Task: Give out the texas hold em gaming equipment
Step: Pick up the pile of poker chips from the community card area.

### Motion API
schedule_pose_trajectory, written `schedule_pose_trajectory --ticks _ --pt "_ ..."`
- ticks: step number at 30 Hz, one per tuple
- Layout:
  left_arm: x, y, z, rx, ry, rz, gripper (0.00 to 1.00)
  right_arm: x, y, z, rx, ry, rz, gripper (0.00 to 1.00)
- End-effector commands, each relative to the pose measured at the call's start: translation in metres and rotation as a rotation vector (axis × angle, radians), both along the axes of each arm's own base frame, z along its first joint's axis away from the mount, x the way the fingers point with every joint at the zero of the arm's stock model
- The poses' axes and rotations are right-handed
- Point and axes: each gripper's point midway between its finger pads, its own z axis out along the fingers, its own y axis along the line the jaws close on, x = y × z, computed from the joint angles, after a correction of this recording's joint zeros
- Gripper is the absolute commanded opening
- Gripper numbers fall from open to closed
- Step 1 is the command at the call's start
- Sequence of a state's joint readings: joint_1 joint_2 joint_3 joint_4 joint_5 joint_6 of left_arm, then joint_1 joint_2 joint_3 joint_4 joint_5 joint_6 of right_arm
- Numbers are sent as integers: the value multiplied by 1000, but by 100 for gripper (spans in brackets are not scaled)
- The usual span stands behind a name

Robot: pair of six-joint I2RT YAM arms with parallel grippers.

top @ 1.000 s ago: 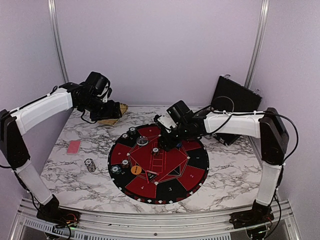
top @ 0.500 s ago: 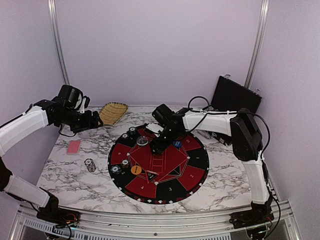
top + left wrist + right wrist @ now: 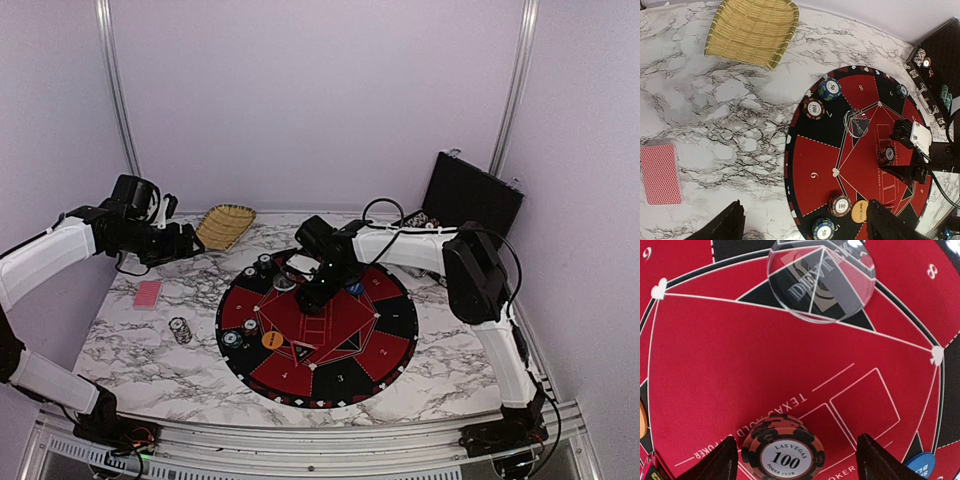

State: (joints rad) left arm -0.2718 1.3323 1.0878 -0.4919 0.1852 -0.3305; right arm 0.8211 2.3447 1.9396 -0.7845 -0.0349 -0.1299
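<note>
right gripper (image 3: 796,440) is low over the middle of the round mat (image 3: 385,350); jaws spread, one finger either side of the 100 chip stack (image 3: 782,452), gaps on both sides, so we read it as open with nothing gripped; clear disc (image 3: 821,280) lies flat on the mat just left of it, blue disc (image 3: 353,288) just right; orange disc (image 3: 272,340) is on the mat's near-left part, near-left chip stacks (image 3: 232,340), two of them, beside it; far-left chip stacks (image 3: 263,265), also two, sit at the mat's rim; left gripper (image 3: 185,245) hangs over the far-left table (image 3: 450,370), near the basket (image 3: 225,225); jaws wide, empty; off the mat at left we see a pink-backed card (image 3: 147,293) lying flat and a lone chip stack (image 3: 180,329) nearer; black case (image 3: 470,195) stands far right
</note>
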Motion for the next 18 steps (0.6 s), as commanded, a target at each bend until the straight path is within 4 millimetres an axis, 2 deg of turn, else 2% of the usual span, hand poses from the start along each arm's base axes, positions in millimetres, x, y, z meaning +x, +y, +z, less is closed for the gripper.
schedule_pose_trajectory --ticks 1,12,18 --pt "0 2 3 -10 -32 -18 85 1 6 2 -3 0 1 78" --pt "0 5 -6 -17 -22 -14 84 -6 9 -4 -10 12 3 70" --pt "0 8 -8 -21 -16 -10 84 -9 10 -6 -15 18 -4 62"
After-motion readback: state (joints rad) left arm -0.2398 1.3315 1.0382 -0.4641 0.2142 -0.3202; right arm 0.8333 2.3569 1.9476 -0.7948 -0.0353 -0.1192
